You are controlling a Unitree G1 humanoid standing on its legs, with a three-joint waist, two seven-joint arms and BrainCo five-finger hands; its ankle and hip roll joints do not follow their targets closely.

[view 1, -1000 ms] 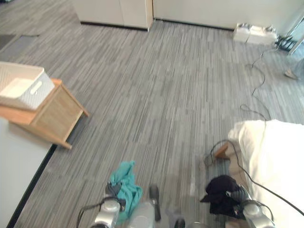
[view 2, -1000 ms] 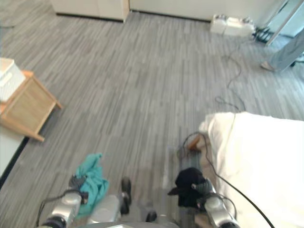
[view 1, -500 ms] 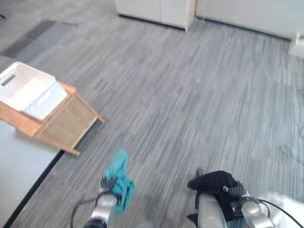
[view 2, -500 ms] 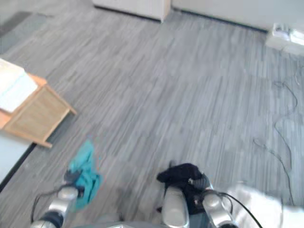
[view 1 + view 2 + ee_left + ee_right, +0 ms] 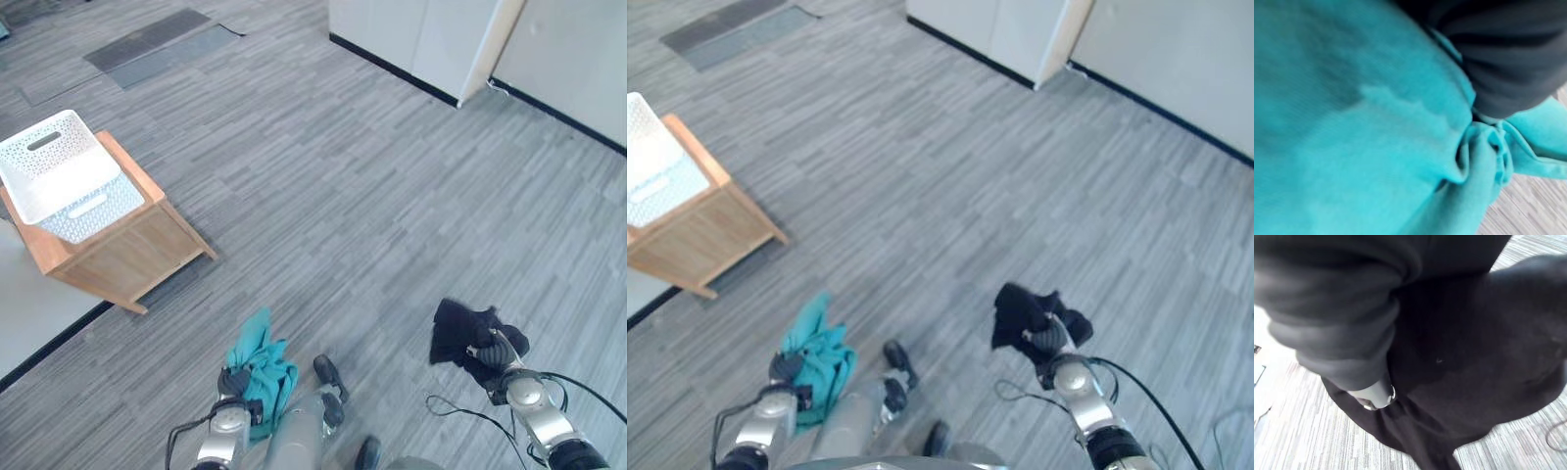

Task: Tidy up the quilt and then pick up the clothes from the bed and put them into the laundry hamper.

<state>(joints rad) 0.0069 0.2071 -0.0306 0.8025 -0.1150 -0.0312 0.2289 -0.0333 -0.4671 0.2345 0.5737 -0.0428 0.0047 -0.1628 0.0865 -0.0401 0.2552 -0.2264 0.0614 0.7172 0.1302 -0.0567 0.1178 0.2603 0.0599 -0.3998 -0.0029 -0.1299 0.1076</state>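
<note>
A teal garment (image 5: 261, 364) hangs low at the left, bunched in my left hand (image 5: 235, 383), which is shut on it. The left wrist view has the teal cloth (image 5: 1352, 122) pressed close against the hand's dark cover. A black garment (image 5: 458, 331) is gripped by my right hand (image 5: 498, 354) at the lower right, and it droops over the fingers. In the right wrist view the black cloth (image 5: 1474, 357) wraps the hand, with one silver finger (image 5: 1374, 394) showing. The white perforated hamper (image 5: 59, 176) stands on a wooden stand (image 5: 127, 255) at the far left.
Grey striped floor lies between me and the hamper. White cabinets (image 5: 431, 39) with a black baseboard stand at the back right. A dark floor mat (image 5: 157, 44) lies at the back left. A pale surface (image 5: 29, 313) with a dark edge borders the stand.
The camera has swung left, so the bed has left the picture and the hamper sits fuller in view. Both hands keep hold of their garments.
</note>
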